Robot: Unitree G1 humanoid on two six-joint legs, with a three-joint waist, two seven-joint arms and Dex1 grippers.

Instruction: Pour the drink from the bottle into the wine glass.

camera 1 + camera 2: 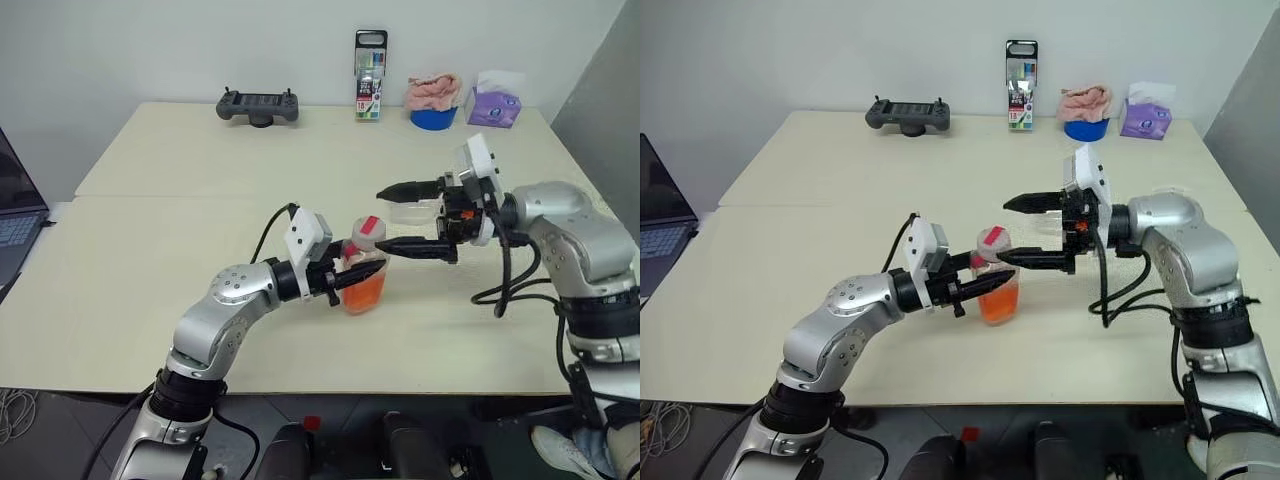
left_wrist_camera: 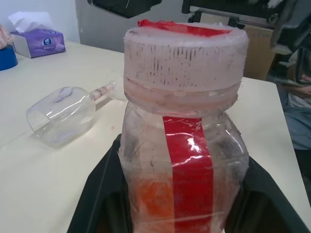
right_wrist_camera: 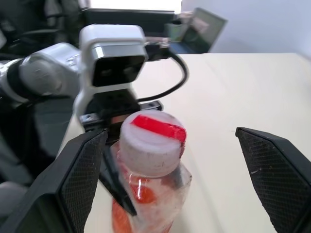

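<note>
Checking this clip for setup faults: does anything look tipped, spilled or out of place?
Yes. The wine glass lies on its side on the table, beyond the capped bottle held by the left gripper. It cannot take a pour like that. No spill shows.

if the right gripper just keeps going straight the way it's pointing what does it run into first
Most likely the cap of the bottle. The open right gripper points at it, fingers either side, while the left gripper holds the bottle; exact height is hard to judge.

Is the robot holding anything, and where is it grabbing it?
The left gripper holds the bottle by its squarish body, below the cap. The right gripper is open around the cap, holding nothing.
</note>
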